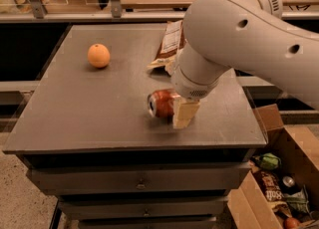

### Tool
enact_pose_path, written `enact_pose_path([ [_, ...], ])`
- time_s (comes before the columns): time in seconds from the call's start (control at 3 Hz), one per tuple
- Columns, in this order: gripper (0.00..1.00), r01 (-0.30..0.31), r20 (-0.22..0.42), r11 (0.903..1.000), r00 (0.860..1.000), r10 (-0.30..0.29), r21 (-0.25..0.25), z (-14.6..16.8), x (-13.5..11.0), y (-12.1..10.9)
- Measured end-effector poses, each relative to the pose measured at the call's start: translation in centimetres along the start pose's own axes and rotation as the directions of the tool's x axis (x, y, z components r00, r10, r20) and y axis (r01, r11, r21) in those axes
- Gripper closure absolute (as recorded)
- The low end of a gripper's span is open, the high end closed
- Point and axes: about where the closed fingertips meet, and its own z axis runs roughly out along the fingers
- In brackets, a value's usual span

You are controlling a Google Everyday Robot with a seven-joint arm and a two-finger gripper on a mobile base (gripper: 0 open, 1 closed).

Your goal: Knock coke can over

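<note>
The red coke can (163,103) lies on its side on the dark table (89,113), right of centre, with its silver top facing left. My gripper (183,115) hangs from the big white arm (239,39) and stands right against the can's right end, down at the table top. The arm hides the can's far end. The orange (98,55) sits at the back left, well apart from the can.
A tan and brown chip bag (168,44) lies behind the can, partly under the arm. An open cardboard box (279,183) of packets and cans stands on the floor to the right of the table. Drawers (139,183) run below the table's front edge.
</note>
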Motion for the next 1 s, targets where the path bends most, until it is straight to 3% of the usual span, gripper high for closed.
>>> enact_pose_path([
  [1.0, 0.0, 0.043, 0.031, 0.999, 0.999, -0.043, -0.012, 0.1, -1.38, 0.2],
])
